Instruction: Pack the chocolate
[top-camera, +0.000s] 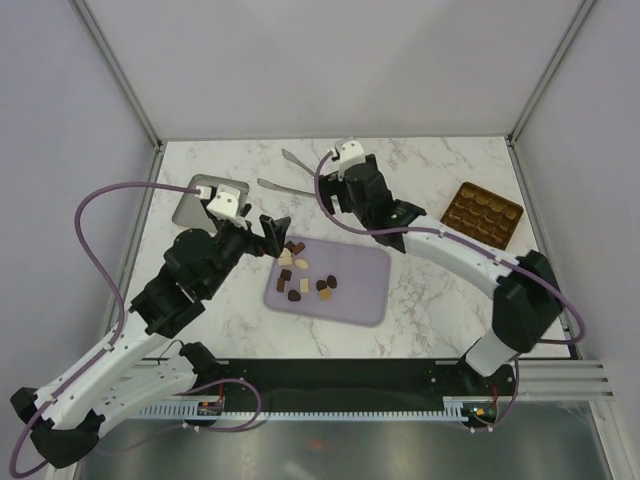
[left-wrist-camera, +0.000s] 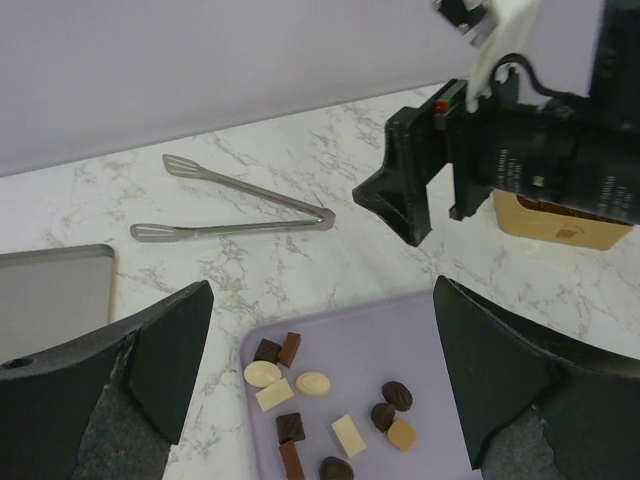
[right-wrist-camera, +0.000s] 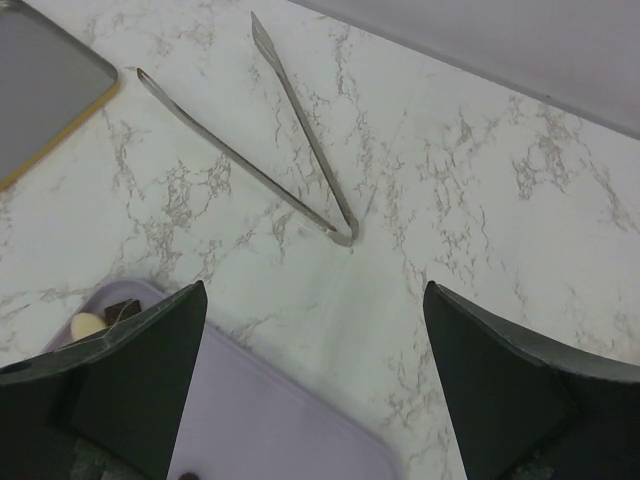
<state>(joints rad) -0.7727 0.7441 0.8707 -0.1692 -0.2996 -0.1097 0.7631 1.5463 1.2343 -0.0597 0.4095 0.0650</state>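
Note:
Several small chocolate pieces (top-camera: 300, 275), dark brown, mid brown and cream-white, lie loose on the left part of the lilac tray (top-camera: 355, 290). In the left wrist view they show as a cluster (left-wrist-camera: 315, 385) on the tray (left-wrist-camera: 400, 335). My left gripper (top-camera: 278, 232) hangs open and empty above the tray's far left corner (left-wrist-camera: 320, 300). My right gripper (top-camera: 338, 200) is open and empty just beyond the tray's far edge (right-wrist-camera: 315, 300), near the hinge of the metal tongs (right-wrist-camera: 300, 150). Two pieces (right-wrist-camera: 90, 325) show at the right wrist view's left edge.
The gold compartmented box (top-camera: 483, 213) lies at the far right of the marble table. A grey metal tray (top-camera: 185, 205) lies at the far left, partly under my left wrist. The tongs (top-camera: 290, 170) lie at the back centre, also in the left wrist view (left-wrist-camera: 240, 205).

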